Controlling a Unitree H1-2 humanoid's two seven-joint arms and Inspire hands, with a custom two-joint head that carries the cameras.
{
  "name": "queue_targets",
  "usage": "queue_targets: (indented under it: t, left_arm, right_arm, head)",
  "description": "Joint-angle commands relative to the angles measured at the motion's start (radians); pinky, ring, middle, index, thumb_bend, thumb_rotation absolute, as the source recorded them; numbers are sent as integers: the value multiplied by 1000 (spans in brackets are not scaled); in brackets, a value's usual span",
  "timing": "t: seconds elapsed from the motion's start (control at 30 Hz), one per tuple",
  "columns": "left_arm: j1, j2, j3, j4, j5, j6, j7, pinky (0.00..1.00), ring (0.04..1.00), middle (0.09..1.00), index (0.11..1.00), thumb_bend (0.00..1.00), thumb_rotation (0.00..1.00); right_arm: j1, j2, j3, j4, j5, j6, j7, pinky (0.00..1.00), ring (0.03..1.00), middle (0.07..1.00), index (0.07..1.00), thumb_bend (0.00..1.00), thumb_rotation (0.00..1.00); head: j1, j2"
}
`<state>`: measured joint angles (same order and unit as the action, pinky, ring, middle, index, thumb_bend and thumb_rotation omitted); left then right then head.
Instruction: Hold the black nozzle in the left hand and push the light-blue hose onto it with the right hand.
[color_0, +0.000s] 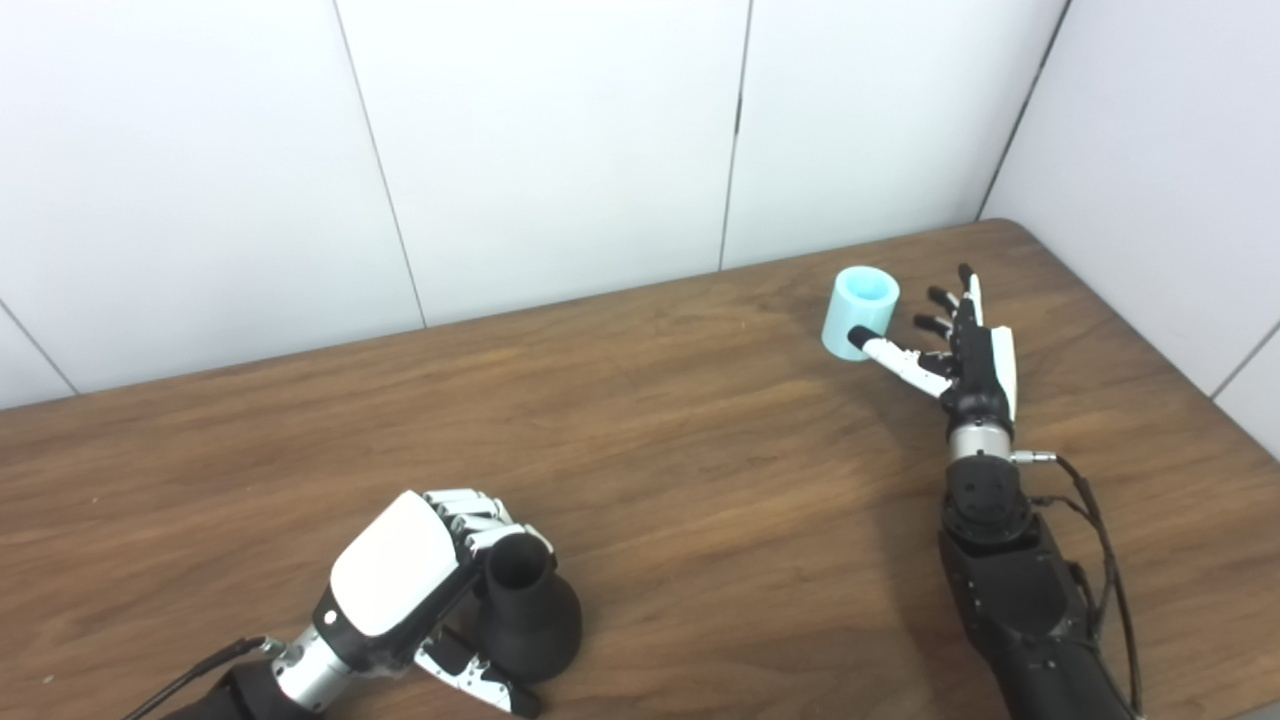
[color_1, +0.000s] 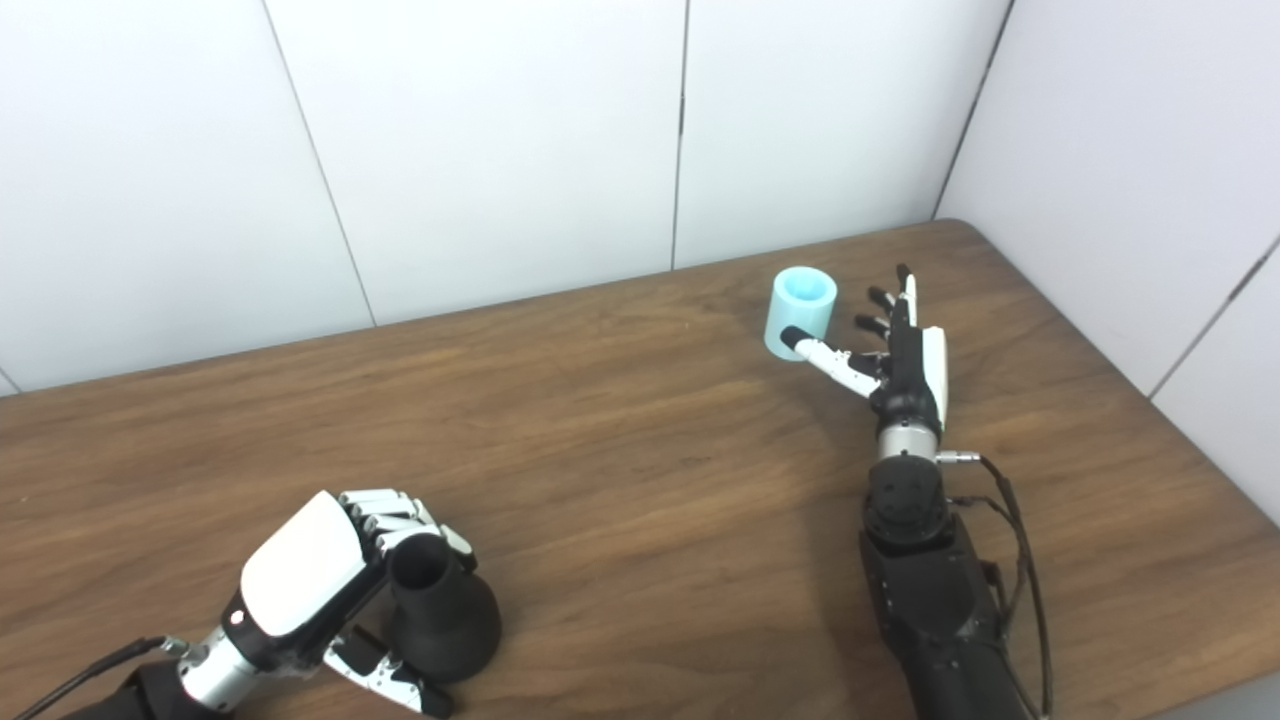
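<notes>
Nozzle: black nozzle (color_0: 527, 612) is standing upright on its flared base at about 7 o'clock in my view, nearest the camera, narrow mouth facing up.
Left hand: left hand (color_0: 420, 590) is wrapping its fingers around the nozzle's neck, thumb lying along the base on the near side; I am reading this as a closed hold.
Hose: light-blue hose (color_0: 859, 312), a short piece, is standing on end at about 2 o'clock, well apart from the nozzle.
Right hand: right hand (color_0: 962, 350) is sitting spread at the hose's 3 o'clock side, holding nothing, thumb tip touching or just beside the lower wall.
Risk, tipping: the thumb is sitting low on the wall, so I am judging that a sideways nudge could topple or roll the hose before the fingers close.
Risk, misalignment: an off-axis grasp could be jamming the hose against the nozzle's rim.
Surface: wooden table (color_0: 700, 470), dark grain, is carrying both parts.
Room: white panelled walls (color_0: 540, 140) are enclosing the table at 12 and 3 o'clock.
</notes>
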<state>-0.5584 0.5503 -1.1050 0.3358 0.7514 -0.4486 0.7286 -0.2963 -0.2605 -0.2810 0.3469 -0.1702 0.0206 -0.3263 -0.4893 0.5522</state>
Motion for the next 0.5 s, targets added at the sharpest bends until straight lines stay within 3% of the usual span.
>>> queue_targets:
  t: [0.0,0.03,0.1,0.2,0.27,0.37,0.47]
  left_arm:
    - [206,-31,-97,59,-58,-21,21,446,512,491,476,523,0]
    - [207,-29,-97,57,-60,-21,20,446,512,492,475,523,0]
    - [211,-24,-96,51,-64,-21,13,449,513,493,474,523,0]
    - [218,-17,-91,41,-64,-21,5,447,514,491,476,523,0]
    - [224,-12,-85,32,-66,-21,-5,452,518,492,476,523,0]
    - [228,-7,-81,26,-63,-21,-4,452,517,493,475,522,0]
    - [234,-2,-74,17,-71,-21,-20,453,518,494,474,522,0]
  right_arm:
    - [-43,-19,26,10,-20,-12,-2,653,829,900,986,1000,445]
    - [-47,-20,29,14,-17,-10,1,689,844,910,984,1000,438]
    - [-54,-18,33,18,-8,-6,6,594,760,812,986,1000,434]
    - [-67,-23,47,35,-21,-8,0,592,772,826,986,1000,432]
    - [-74,-28,56,49,-26,-15,-1,654,812,861,985,1000,445]
    - [-79,-35,76,49,-40,-5,3,835,938,972,988,1000,443]
    - [-86,-41,95,52,-52,5,6,813,931,974,987,1000,453]
  head:
    - [-1,1]
    - [0,1]
    - [1,1]
    - [4,4]
    - [6,5]
    - [6,6]
    - [8,7]
